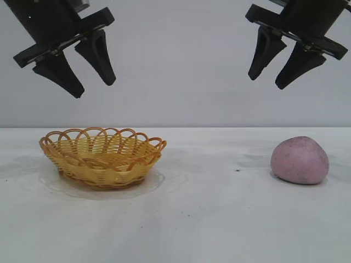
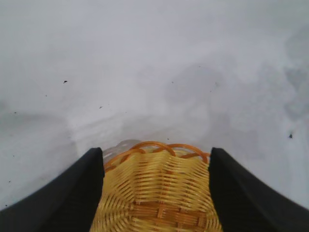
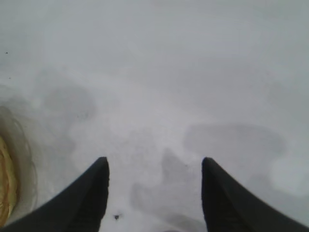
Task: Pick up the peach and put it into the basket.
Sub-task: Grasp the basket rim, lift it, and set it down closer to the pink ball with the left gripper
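Exterior view puts the dull pinkish-purple rounded peach at lower right on the white table, below the right gripper at upper right, the nearer arm. Its jaws hang parted, holding nothing. Left gripper, likewise parted and empty, hovers above the yellow woven wicker basket.

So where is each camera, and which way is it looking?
Exterior view: low at table height, facing both arms; left gripper above the basket, right gripper open above the table, peach lower at the right.
Left wrist view: on the left wrist, looking down between its fingers at the basket.
Right wrist view: on the right wrist, looking down between its fingers at bare table.
Shared: all three show the basket; the right wrist only its edge.
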### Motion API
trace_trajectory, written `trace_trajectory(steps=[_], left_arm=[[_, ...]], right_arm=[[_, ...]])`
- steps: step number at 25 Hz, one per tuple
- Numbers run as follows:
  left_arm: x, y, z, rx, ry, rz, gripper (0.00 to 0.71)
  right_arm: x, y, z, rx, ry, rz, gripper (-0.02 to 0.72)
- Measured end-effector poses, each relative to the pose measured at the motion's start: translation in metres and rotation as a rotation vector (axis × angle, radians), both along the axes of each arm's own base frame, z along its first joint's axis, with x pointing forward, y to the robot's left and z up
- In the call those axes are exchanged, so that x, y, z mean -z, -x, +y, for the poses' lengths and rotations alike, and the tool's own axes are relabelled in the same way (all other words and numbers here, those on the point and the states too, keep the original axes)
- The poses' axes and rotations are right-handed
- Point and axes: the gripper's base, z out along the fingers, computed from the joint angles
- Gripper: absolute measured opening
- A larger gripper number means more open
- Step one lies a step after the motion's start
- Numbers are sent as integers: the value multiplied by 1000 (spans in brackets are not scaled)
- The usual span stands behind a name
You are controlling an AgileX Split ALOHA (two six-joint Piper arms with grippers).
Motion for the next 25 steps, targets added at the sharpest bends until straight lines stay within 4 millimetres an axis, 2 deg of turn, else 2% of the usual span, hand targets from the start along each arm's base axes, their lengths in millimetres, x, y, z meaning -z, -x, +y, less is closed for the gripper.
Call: trace_trajectory(steps=[13,22,25], left_arm=[[-1,1,-1,16,-2,11,415],[-24,1,5,280,-235,72,415],[-24,-1,7,324,-280,128,415]], right_arm=[[0,0,0,-5,2,-10,353],[0,0,0,-7,3,-11,353],[0,-1,0,-7,2,-11,353]])
